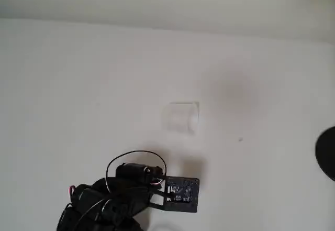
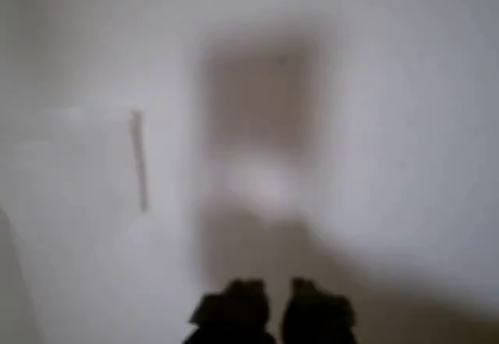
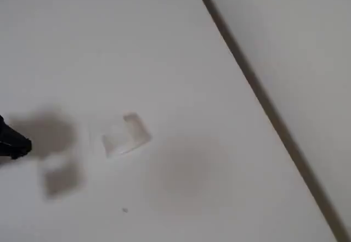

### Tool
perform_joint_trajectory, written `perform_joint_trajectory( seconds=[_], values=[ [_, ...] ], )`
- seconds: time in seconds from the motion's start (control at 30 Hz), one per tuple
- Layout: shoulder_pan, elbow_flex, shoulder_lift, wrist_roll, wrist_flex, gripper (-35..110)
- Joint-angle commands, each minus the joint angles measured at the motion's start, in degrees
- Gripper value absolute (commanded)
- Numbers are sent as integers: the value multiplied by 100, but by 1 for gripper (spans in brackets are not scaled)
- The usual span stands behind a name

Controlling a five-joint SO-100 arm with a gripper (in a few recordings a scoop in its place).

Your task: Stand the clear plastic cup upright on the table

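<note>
- Jaws of the gripper (image 2: 269, 305) show as two dark tips at the bottom edge of the wrist view, close side by side with a thin gap and nothing between them; the blur keeps one from telling whether they are fully pressed together.
- Seen from overhead, the arm sits low in the picture with a black plate (image 1: 181, 193) at its end, apart from the cup and not touching it, so the approach seems not yet begun.
- Lying on the white surface (image 1: 78, 84), the clear plastic cup (image 1: 182, 117) appears in the overhead view as a faint squarish outline above the plate; that side-on outline suggests it is on its side, not upright.
- From the fixed view the cup (image 3: 126, 134) lies near the middle of the surface, a dark part of the arm just at the left edge.
- At the overhead view's right edge sits a dark round object (image 1: 327, 152), well apart from the cup.
- No brand, label or readable writing can be made out; the pale marks on the plate are too small to read.
</note>
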Motion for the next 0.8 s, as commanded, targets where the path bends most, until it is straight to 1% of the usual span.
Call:
perform_joint_trajectory(
  seconds=[0.0, 0.03, 0.1, 0.17, 0.27, 0.33, 0.4, 0.47, 0.53, 0.6, 0.77],
  values=[
    [-141, 88, 9, -123, -404, 9],
    [-185, 141, 9, -193, -624, 10],
    [-299, 123, 9, -826, -747, 12],
    [-343, 9, 18, -949, -853, 16],
    [-483, -185, 18, -949, -940, 30],
    [-668, -413, -264, -932, -1002, 34],
    [-694, -835, -1195, -703, -1283, 40],
    [-589, -1512, -2610, -422, -1547, 48],
    [-519, -2355, -3946, -176, -1591, 51],
    [-492, -3182, -5071, -18, -1441, 55],
    [-545, -5045, -7233, 114, -888, 57]
  ],
)
